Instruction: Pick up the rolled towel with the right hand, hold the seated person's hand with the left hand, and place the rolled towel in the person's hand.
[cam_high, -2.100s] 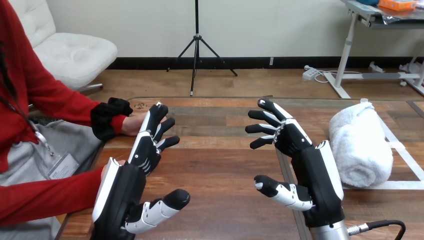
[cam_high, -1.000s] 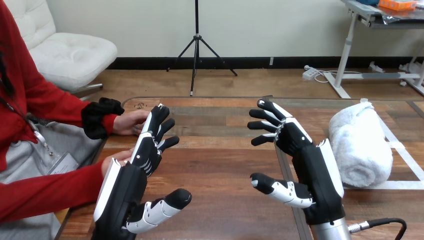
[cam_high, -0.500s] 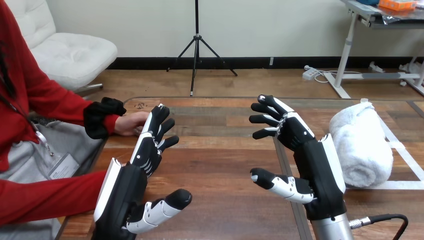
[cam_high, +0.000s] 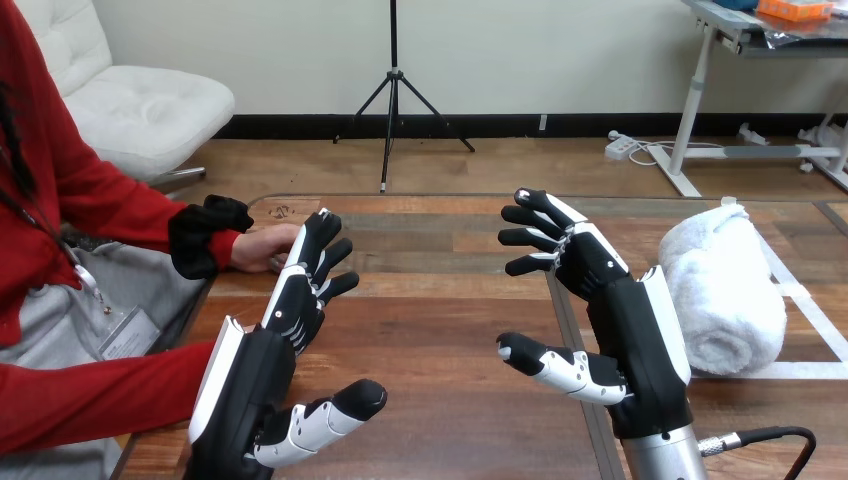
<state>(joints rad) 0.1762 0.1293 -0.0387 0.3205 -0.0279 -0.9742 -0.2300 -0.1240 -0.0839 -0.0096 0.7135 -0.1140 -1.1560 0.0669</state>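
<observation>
The left hand (cam_high: 255, 385) is raised over the near left part of the wooden tabletop (cam_high: 440, 330). It is released: its fingers (cam_high: 305, 275) reach straight toward the far side and its thumb (cam_high: 325, 415) sticks out to the right, with nothing in its grasp. Just beyond its fingertips, at the tabletop's far left edge, lies the person's hand (cam_high: 262, 248), resting low on the wood with its fingers pointing right. The robot's fingers are not curled round it, and whether the two touch cannot be told.

The right hand (cam_high: 640, 335) is held up over the middle-right of the tabletop, also released. Its fingers (cam_high: 545, 235) are spread and slightly bent toward the left, its thumb (cam_high: 555, 368) juts out to the left nearer the robot, and it holds nothing.

The rolled towel (cam_high: 720, 285), white and thick, lies on the tabletop at the right, its length running from near to far. It sits just to the right of the right hand's back, and contact between them cannot be made out. Lines of white tape (cam_high: 805, 305) run on the wood beside and under the towel. The two robot hands are well apart.
</observation>
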